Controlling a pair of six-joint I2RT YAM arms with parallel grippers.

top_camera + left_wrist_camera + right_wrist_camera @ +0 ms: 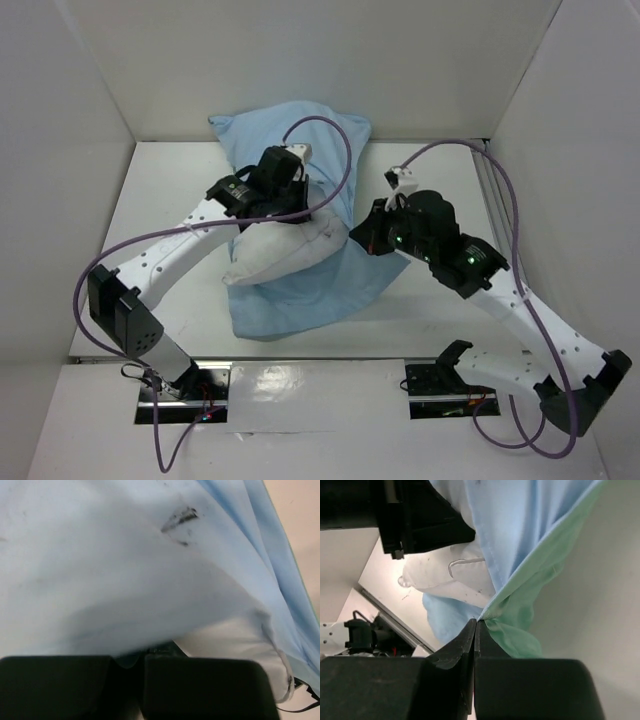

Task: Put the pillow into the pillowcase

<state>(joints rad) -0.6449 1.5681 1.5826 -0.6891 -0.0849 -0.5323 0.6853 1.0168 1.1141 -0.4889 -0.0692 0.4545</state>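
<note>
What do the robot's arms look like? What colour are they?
Both arms are white tubes with black joints. The left arm and right arm each trail a purple cable. Tiny green lights glow on the right arm's black wrist. The left end effector and right end effector are chunky and black.

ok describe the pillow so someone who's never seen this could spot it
In the middle of the white table lies a light blue pillowcase. The pillow is the plump wrinkled lump on it, far end under the cloth: plain white, not blue.
</note>
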